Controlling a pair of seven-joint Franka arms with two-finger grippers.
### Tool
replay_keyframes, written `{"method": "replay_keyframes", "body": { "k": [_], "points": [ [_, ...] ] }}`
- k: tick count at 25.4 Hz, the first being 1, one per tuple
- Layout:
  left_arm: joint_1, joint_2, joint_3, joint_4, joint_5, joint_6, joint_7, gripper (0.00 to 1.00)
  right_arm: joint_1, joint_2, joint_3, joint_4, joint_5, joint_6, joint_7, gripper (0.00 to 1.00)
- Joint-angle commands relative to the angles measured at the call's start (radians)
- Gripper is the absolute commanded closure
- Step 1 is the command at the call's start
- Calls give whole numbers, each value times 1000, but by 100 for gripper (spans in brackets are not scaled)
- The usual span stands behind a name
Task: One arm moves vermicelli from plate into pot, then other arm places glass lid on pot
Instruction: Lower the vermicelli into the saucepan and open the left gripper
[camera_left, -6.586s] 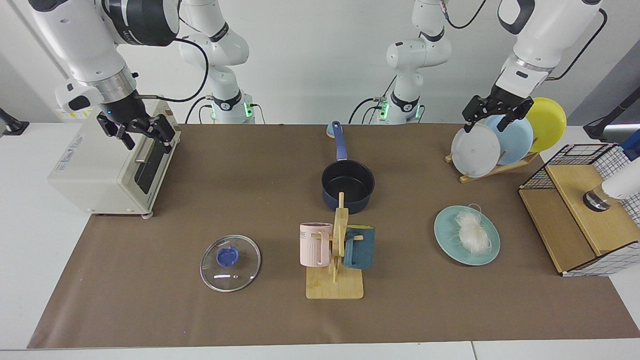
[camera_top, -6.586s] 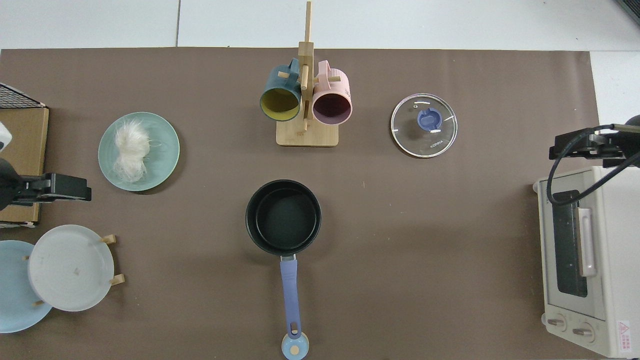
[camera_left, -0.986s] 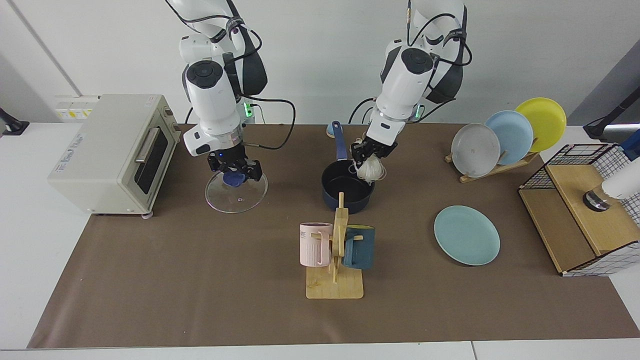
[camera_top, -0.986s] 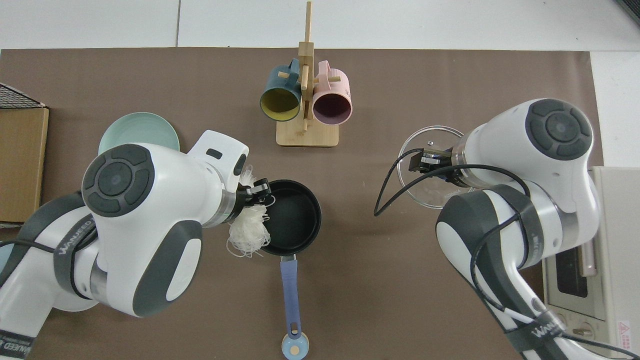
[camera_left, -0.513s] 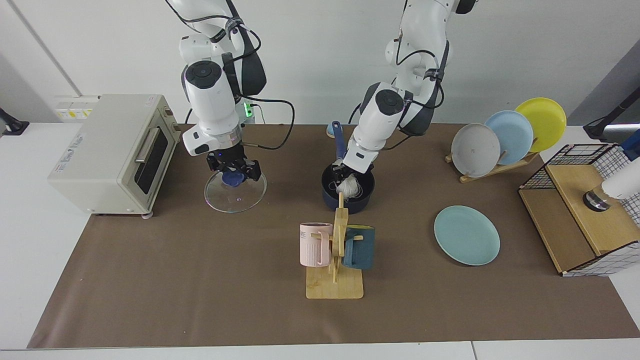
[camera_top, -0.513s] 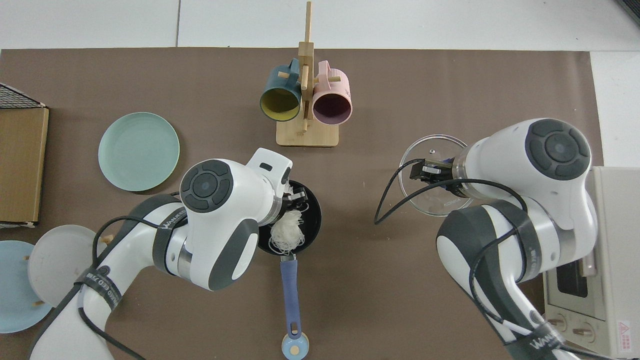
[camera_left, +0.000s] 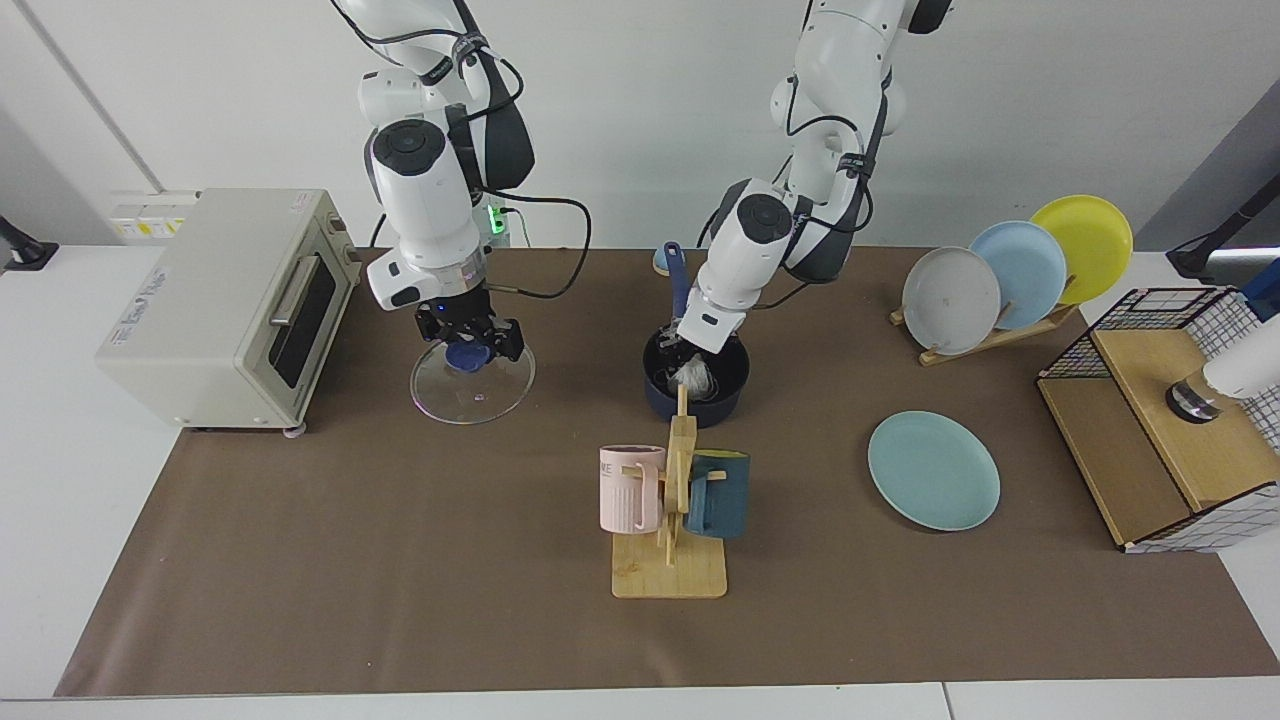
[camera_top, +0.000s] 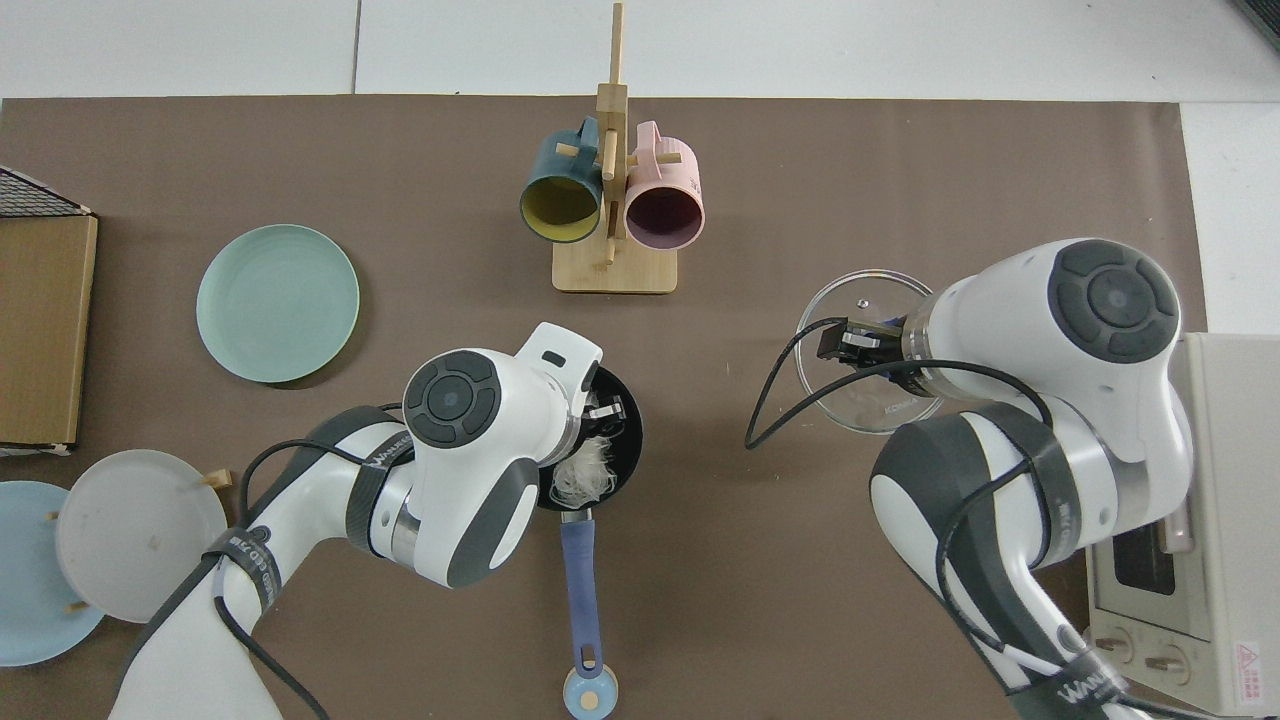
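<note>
The dark pot (camera_left: 660, 402) (camera_top: 628, 440) stands mid-table, its blue handle (camera_top: 579, 580) pointing toward the arms' bases. My left gripper (camera_left: 692, 358) (camera_top: 603, 410) reaches down into it, shut on the white vermicelli (camera_left: 693, 377) (camera_top: 578, 476), which hangs low inside the pot. The teal plate (camera_left: 933, 470) (camera_top: 277, 302) lies bare on the mat. Beside the toaster oven, my right gripper (camera_left: 468, 350) (camera_top: 858, 345) is shut on the blue knob of the glass lid (camera_left: 472, 392) (camera_top: 850, 395) and holds it level above the mat.
A wooden mug stand (camera_left: 672, 500) with a pink and a dark teal mug stands just in front of the pot. A toaster oven (camera_left: 220, 300) sits at one end. A rack of upright plates (camera_left: 1000, 280) and a wooden box with a wire basket (camera_left: 1160, 430) sit at the other.
My left arm carried the vermicelli from the pot's rim over its middle and lowered it inside. The right gripper has kept the lid nearly still in the air.
</note>
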Motion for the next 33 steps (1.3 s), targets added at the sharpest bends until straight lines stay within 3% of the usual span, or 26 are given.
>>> {"method": "replay_keyframes", "body": {
  "k": [1, 3, 10, 17, 22, 28, 33],
  "points": [
    [-11, -5, 14, -29, 17, 34, 27, 45, -10, -32, 33, -29, 16, 24, 52, 100],
    [-10, -4, 14, -21, 17, 31, 29, 0, -10, -31, 36, -28, 16, 26, 58, 100],
    [9, 7, 37, 49, 37, 1, 23, 0, -9, -31, 57, -23, 16, 27, 100, 100],
    [61, -13, 39, 210, 39, -266, 27, 0, -7, -31, 91, -19, 16, 27, 159, 100],
    [88, -36, 39, 284, 40, -384, 29, 0, -7, -31, 131, -17, 16, 29, 227, 100],
    [165, -90, 43, 292, 91, -461, 127, 0, -1, -20, 179, 1, 12, 40, 343, 100],
    [274, -110, 45, 328, 99, -550, 300, 0, 16, 31, 231, 58, -13, 37, 487, 100]
  ]
}}
